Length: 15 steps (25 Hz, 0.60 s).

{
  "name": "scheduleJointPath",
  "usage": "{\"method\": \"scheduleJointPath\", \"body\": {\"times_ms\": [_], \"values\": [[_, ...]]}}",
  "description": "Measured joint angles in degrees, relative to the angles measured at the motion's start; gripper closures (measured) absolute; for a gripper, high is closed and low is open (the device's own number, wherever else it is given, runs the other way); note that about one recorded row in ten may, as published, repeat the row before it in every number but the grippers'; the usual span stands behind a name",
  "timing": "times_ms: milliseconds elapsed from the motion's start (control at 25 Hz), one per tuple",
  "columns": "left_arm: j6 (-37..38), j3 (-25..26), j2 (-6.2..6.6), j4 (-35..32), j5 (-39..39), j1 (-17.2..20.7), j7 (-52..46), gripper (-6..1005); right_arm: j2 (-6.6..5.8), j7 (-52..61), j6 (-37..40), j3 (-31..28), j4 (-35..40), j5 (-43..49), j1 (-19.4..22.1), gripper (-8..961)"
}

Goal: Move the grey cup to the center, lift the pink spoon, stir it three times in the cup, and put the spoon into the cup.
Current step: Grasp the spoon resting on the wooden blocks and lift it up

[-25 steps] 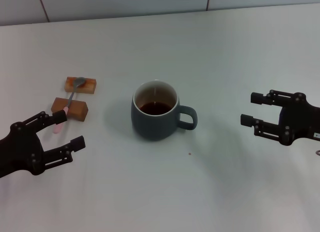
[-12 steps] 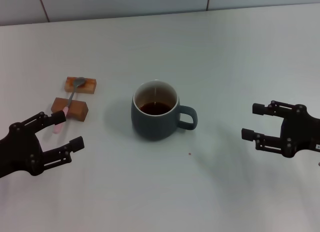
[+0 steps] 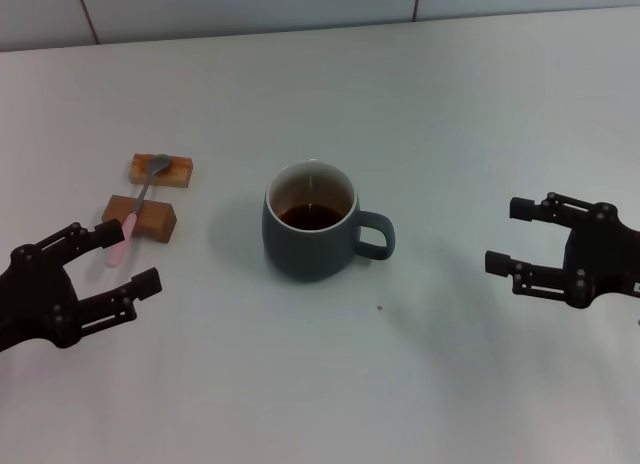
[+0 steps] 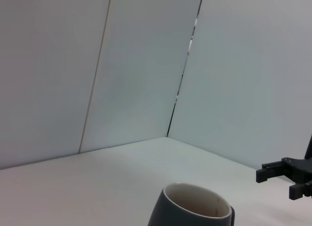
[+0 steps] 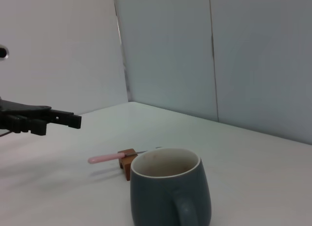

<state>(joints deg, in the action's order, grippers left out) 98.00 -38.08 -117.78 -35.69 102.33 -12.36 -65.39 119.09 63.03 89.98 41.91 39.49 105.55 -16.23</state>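
The grey cup (image 3: 310, 227) stands upright at the table's middle, handle toward my right, with dark liquid inside. It also shows in the left wrist view (image 4: 194, 210) and the right wrist view (image 5: 168, 187). The pink spoon (image 3: 144, 192) lies across two brown wooden blocks left of the cup, its pink handle end pointing toward me; it also shows in the right wrist view (image 5: 108, 158). My left gripper (image 3: 128, 257) is open and empty, just in front of the spoon's handle end. My right gripper (image 3: 507, 235) is open and empty, well to the right of the cup.
The two wooden blocks, the far one (image 3: 176, 171) and the near one (image 3: 152, 221), hold the spoon off the white table (image 3: 330, 384). A tiled wall edge (image 3: 300, 24) runs along the back. A tiny dark speck (image 3: 379, 307) lies in front of the cup.
My left gripper has drifted slightly back toward me and to the left. My right gripper has drifted slightly down and to the right, away from the cup. Cup and spoon have not moved.
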Motion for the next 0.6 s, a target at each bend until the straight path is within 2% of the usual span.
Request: {"method": "scheduleJointPath", "body": {"times_ms": [200,240,280,320,400,440,480,600], "values": [[0.0,1.4,-0.13,0.6,0.0,-0.1,-8.0,186,0.01,0.1,-0.2,0.0,0.0,0.0,-0.2,167],[0.6,3.3,-0.20,1.3,-0.2,-0.4,-13.1,187,0.01,0.2,-0.2,0.0,0.0,0.0,-0.3,167],[0.6,3.3,-0.20,1.3,-0.2,-0.4,-13.1,188,0.01,0.3,-0.2,0.0,0.0,0.0,-0.4,167],[1.0,5.2,-0.21,2.4,-0.5,-0.7,-17.3,189,0.01,0.4,-0.2,0.0,0.1,0.0,-0.5,167],[1.0,5.2,-0.21,2.4,-0.5,-0.7,-17.3,191,-0.01,0.6,-0.2,0.0,0.2,0.0,-0.6,167],[1.4,7.0,-0.14,3.8,-0.7,-1.0,-22.1,192,-0.04,0.6,-0.2,0.0,0.2,0.0,-0.8,167],[1.7,9.4,0.27,5.9,-0.8,-1.5,-32.9,192,-0.07,0.7,-0.2,0.0,0.3,0.1,-0.9,167],[1.9,10.0,0.40,6.2,-0.8,-1.5,-37.5,195,-0.15,0.7,-0.3,0.2,0.4,0.3,-1.3,167]]}}
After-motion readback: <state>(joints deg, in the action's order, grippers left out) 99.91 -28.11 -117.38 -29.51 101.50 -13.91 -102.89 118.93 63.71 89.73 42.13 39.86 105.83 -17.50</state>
